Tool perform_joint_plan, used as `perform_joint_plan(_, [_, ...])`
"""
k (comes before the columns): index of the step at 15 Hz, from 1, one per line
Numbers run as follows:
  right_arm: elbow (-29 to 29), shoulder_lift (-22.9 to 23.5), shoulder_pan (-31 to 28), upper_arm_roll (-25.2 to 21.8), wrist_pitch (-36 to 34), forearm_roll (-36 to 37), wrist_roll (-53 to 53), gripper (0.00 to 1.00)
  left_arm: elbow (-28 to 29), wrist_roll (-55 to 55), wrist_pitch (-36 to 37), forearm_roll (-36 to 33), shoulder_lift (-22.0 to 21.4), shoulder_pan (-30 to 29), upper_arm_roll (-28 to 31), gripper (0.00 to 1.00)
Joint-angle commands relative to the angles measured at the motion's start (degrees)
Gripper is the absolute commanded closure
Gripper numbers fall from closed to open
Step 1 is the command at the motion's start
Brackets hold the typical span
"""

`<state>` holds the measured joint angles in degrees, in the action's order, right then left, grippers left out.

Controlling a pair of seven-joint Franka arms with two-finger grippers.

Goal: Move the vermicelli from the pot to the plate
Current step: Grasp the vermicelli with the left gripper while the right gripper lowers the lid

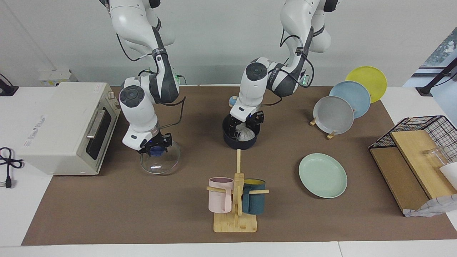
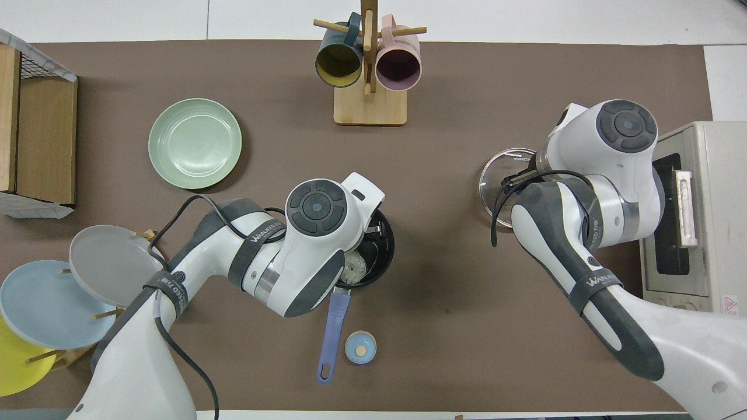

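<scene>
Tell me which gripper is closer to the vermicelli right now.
The left gripper: it is open, down in the pot, right at the vermicelli. The right gripper is shut on the glass lid, toward the right arm's end.

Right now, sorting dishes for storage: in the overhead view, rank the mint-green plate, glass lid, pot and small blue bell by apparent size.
1. Mint-green plate
2. Pot, glass lid: both partly hidden by arms, so unsure which is larger
3. Small blue bell

A white toaster oven [image 1: 64, 126] stands at the frame's left edge. A wooden mug stand [image 1: 235, 210] is low in the centre, holding a pink mug [image 1: 219, 200] and a dark teal mug [image 1: 254, 200].
</scene>
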<state>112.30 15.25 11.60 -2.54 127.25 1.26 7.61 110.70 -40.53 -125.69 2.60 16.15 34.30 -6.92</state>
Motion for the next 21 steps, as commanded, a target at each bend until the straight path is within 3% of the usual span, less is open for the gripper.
perform_joint_plan(1, [2.5,-2.3,-0.8,0.6,1.2,0.6,2.3,1.00,0.5,3.2,-1.8,0.1,1.0,0.6,0.7,0.00])
perform_joint_plan(4, [3.2,-2.4,-1.3,0.6,1.9,0.6,2.4,0.70,0.8,5.1,-1.7,0.1,1.0,0.5,0.7,0.04])
perform_joint_plan(5, [3.6,-2.5,-1.3,0.6,2.6,0.6,2.5,0.52,0.7,5.2,-1.7,0.1,1.0,0.3,0.7,0.46])
perform_joint_plan(6, [3.6,-2.5,-1.3,0.6,2.7,0.6,2.6,0.42,0.7,5.8,-1.6,0.0,1.0,0.1,0.7,0.98])
perform_joint_plan(7, [3.7,-2.5,-1.3,0.6,2.7,0.6,2.7,0.29,0.4,7.2,-1.5,0.0,1.1,-0.1,0.7,1.00])
perform_joint_plan(8, [3.6,-2.5,-1.3,0.6,2.6,0.6,2.7,0.10,0.2,7.6,-1.4,0.0,1.1,-0.2,0.7,1.00])
perform_joint_plan(9, [3.2,-2.4,-1.4,0.6,2.2,0.6,2.7,0.00,0.0,7.5,-1.2,0.1,1.0,-0.2,0.7,1.00])
perform_joint_plan(12, [1.8,-2.6,-1.4,0.6,1.0,0.6,2.7,0.00,-0.9,7.6,1.4,0.1,-0.3,-1.3,0.7,1.00])
perform_joint_plan(15, [-5.0,-2.9,-1.4,0.6,-8.6,0.5,2.6,0.00,-5.9,7.7,11.0,1.3,-3.1,-3.1,0.7,1.00])
perform_joint_plan(18, [-12.5,-3.5,-1.8,0.4,-18.9,0.5,2.4,0.00,-15.6,8.2,24.8,4.8,-5.6,-7.0,0.9,1.00])
perform_joint_plan(21, [-15.3,-6.9,-1.8,-0.5,-26.7,0.4,2.1,0.00,-25.3,15.0,33.3,6.7,-4.2,-16.3,1.2,1.00])
